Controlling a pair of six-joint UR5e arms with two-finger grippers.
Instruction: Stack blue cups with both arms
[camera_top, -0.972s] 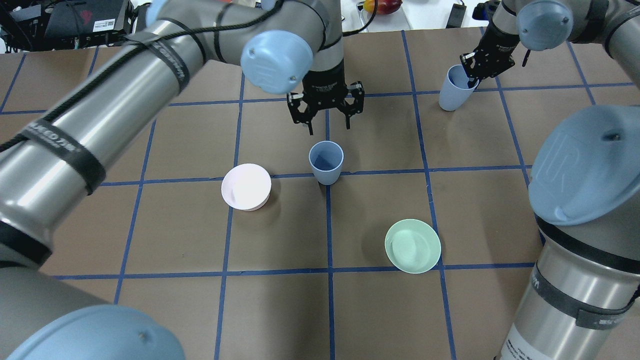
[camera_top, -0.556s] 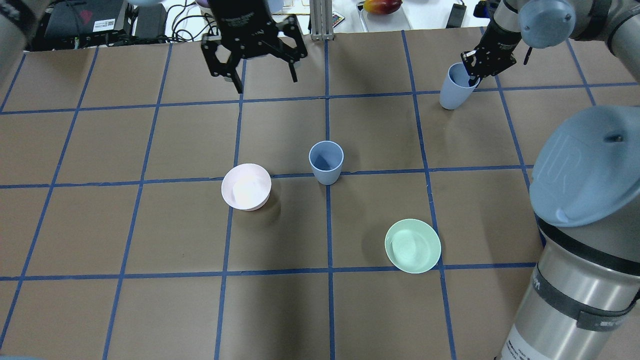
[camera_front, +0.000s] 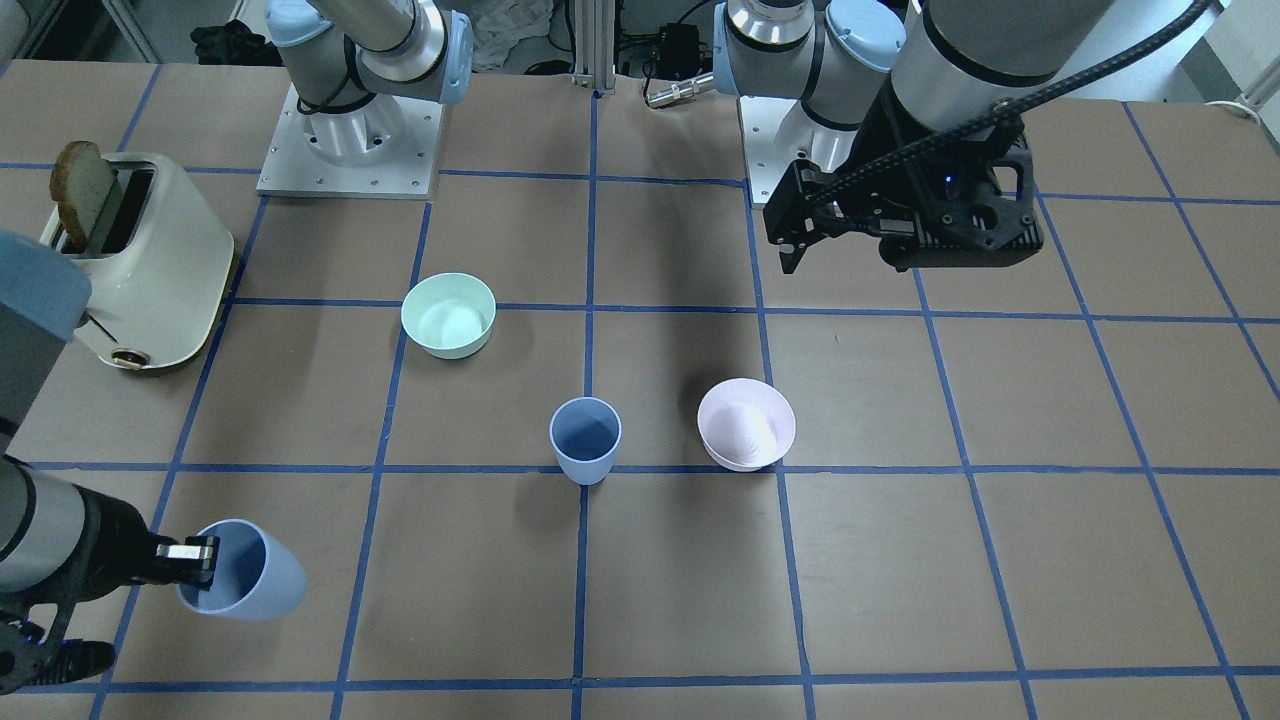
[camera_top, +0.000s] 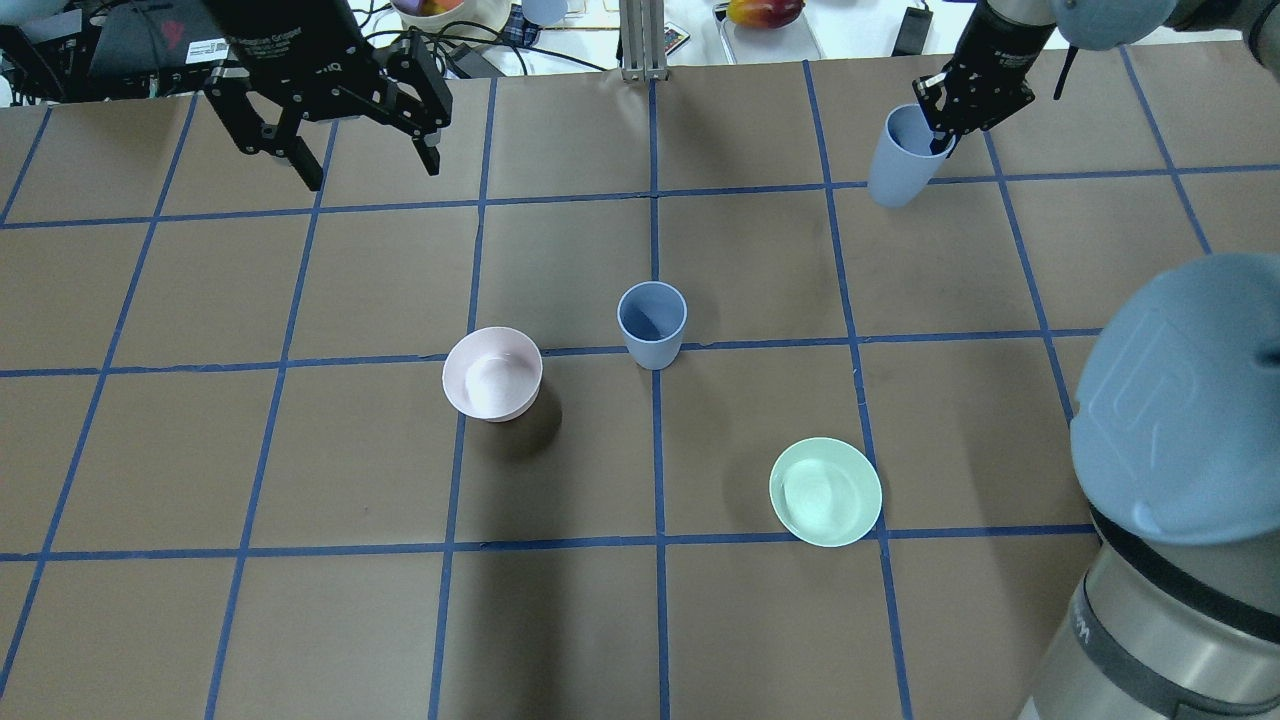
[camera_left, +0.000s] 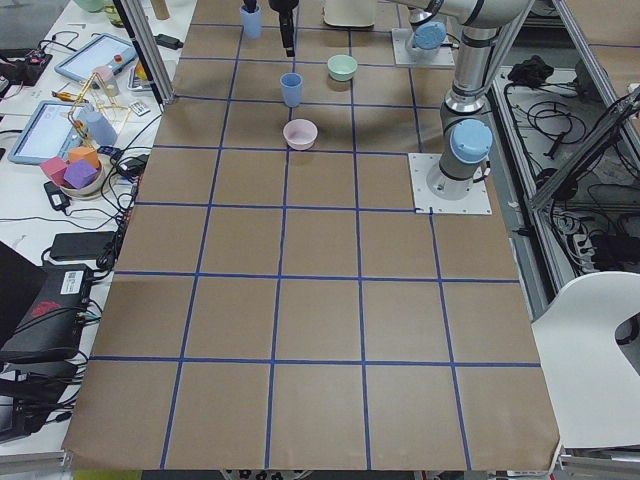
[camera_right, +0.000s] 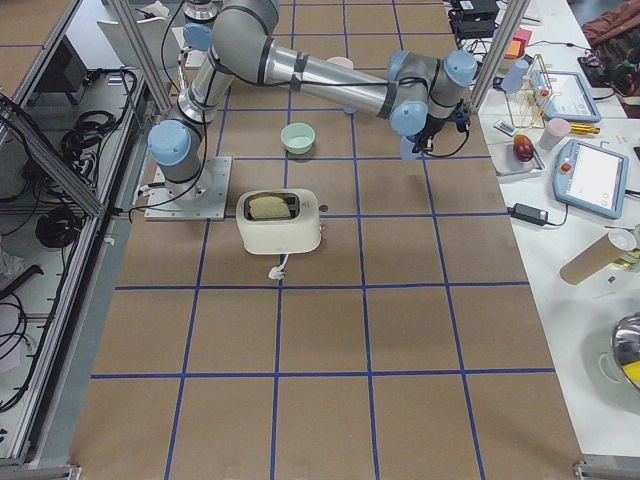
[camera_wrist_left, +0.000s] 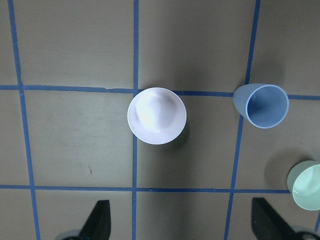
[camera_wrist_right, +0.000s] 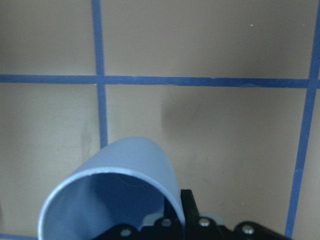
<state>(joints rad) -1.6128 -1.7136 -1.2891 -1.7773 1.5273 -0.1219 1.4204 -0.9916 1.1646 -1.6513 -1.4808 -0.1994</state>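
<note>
One blue cup (camera_top: 652, 322) stands upright on the table's middle; it also shows in the front view (camera_front: 585, 440) and the left wrist view (camera_wrist_left: 262, 106). My right gripper (camera_top: 940, 120) is shut on the rim of the second blue cup (camera_top: 898, 160), one finger inside it. It holds this cup tilted at the far right, as the front view (camera_front: 245, 585) and the right wrist view (camera_wrist_right: 110, 200) also show. My left gripper (camera_top: 372, 172) is open and empty, high over the far left. Its fingertips (camera_wrist_left: 97, 222) frame the pink bowl from above.
A pale pink bowl (camera_top: 492, 372) sits left of the standing cup. A mint-green bowl (camera_top: 825, 491) sits nearer on the right. A cream toaster (camera_front: 140, 260) with bread stands by the right arm's side. The right arm's big joint (camera_top: 1180, 400) fills the near right.
My left arm has pulled away from above the middle cup, up and to the far left, still open. My right gripper has shifted the held cup slightly farther back.
</note>
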